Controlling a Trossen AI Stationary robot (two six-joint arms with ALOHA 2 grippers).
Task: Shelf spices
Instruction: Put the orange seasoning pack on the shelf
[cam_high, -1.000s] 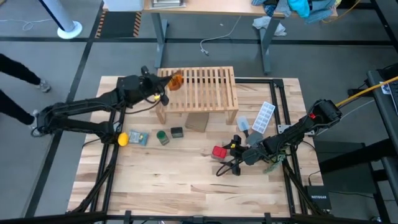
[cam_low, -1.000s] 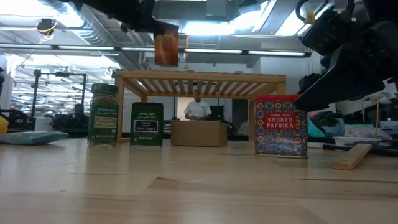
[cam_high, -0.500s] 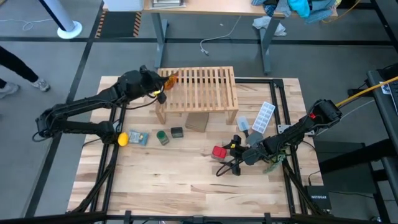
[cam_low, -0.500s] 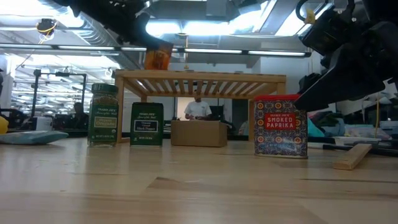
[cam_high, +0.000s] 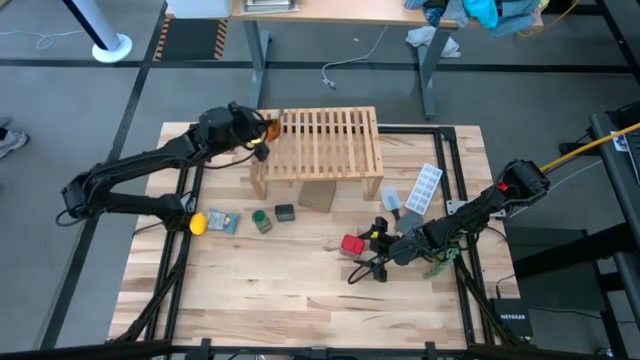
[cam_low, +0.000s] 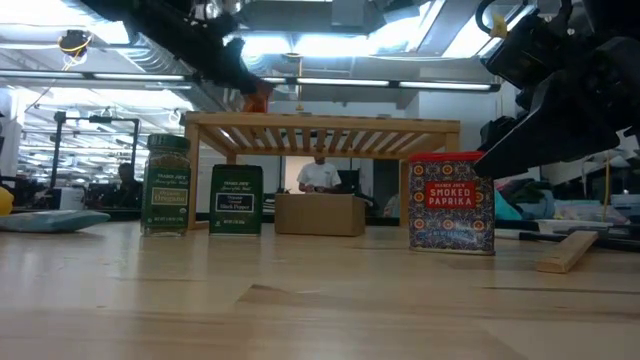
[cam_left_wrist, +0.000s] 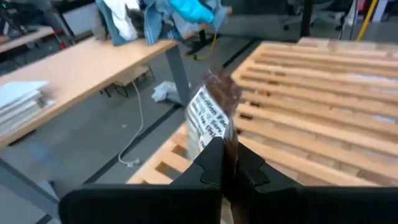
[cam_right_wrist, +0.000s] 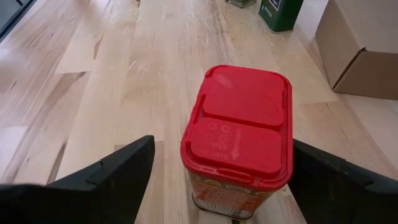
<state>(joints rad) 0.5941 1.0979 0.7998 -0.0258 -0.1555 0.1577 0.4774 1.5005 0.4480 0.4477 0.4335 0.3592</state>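
My left gripper (cam_high: 258, 130) is shut on the orange packet (cam_left_wrist: 211, 112) and holds it just over the far left corner of the light-wood shelf (cam_high: 320, 150). The packet (cam_low: 256, 100) shows right above the shelf top (cam_low: 320, 122). The red jar (cam_right_wrist: 239, 134) stands upright on the table, and my right gripper (cam_high: 368, 250) is open, one finger on either side of it with a gap. The green jar (cam_high: 261, 221) and the dark jar (cam_high: 285, 212) stand on the table in front of the shelf. My left gripper pinches one end of the packet (cam_left_wrist: 227, 146) between its two shut fingers. The fingers come from the table's left, slanting a little downward. The packet sticks out past the fingertips over the shelf's slats; whether it touches them I cannot tell.
A cardboard box (cam_high: 317, 195) sits under the shelf's near edge. A white ice-cube tray (cam_high: 424, 188) lies right of the shelf. A yellow object (cam_high: 197, 222) and a flat bluish packet (cam_high: 222, 220) lie at the left. Bare planks fill the near half of the table.
My left gripper has swung toward the shelf's far left corner and sunk, still shut on the orange packet. The packet hung well above the shelf a second ago and now sits just over its top.
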